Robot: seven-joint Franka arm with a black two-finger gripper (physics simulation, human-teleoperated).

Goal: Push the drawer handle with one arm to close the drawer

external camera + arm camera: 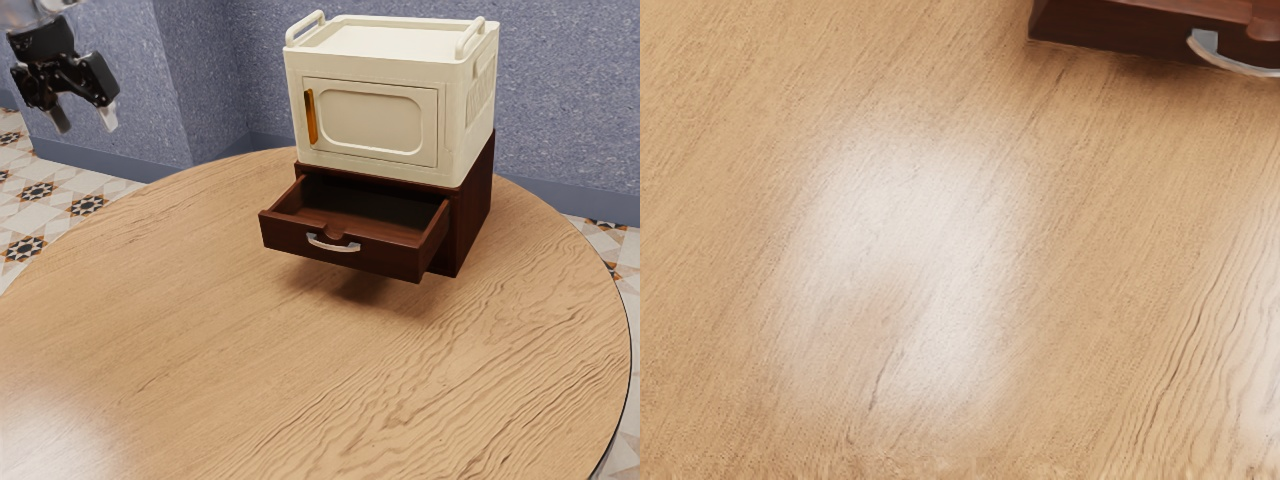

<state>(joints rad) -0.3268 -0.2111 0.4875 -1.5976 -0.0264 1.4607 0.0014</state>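
At the exterior view's upper left my gripper (88, 122) hangs high, well away from the drawer, its two fingers spread with nothing between them. A dark brown drawer (385, 254) is pulled out of its cabinet (473, 215), and its inside looks bare. On the drawer's front sits a curved silver handle (333, 245). In the wrist view, part of the drawer front (1110, 32) and its handle (1232, 62) appear at the picture's edge, with no contact from my gripper.
A cream box (467, 110) with a small door and an orange door handle (311, 117) stands on top of the cabinet. Both rest on a round wooden table (200, 330), with blue speckled walls (215, 80) behind.
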